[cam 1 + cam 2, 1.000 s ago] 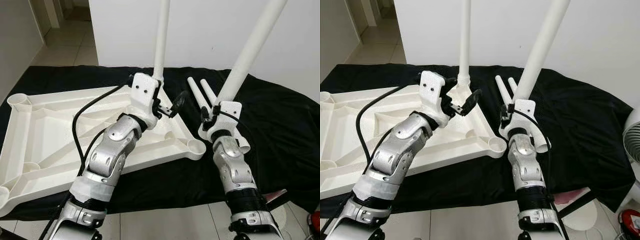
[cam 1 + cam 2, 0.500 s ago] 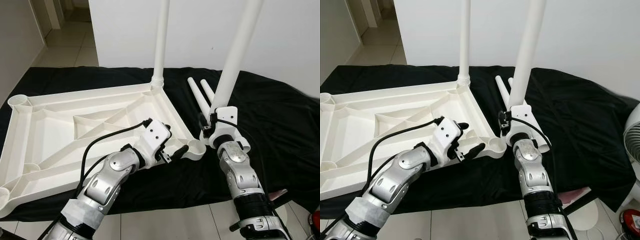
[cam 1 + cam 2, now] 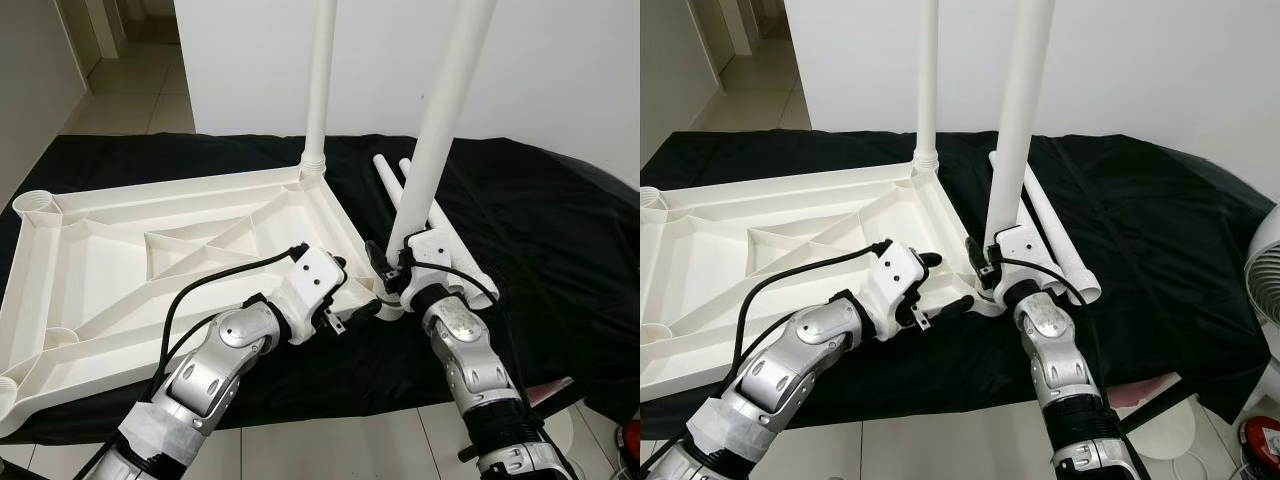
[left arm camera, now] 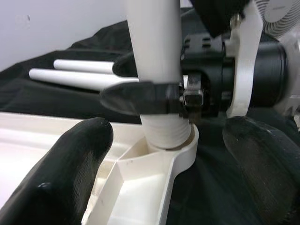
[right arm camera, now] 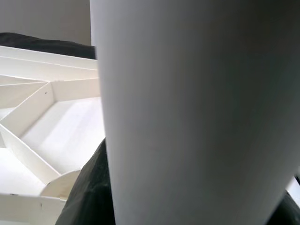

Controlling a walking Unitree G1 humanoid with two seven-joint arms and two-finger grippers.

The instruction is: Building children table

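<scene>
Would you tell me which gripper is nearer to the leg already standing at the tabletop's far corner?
Right. The left gripper sits at the near corner, open; the right gripper beside it grips a second leg, slightly nearer to the standing leg.

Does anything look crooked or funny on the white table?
A little: the leg held by the right gripper leans slightly at its corner socket, while the other fitted leg stands straight. Nothing looks broken.

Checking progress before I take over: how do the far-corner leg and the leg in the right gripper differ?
The far-corner leg stands alone in its socket, with no gripper on it. The near-corner leg is clamped by the right gripper and leans slightly, its threaded end just entering the socket on the tabletop. Both are white tubes, pointing up.
</scene>
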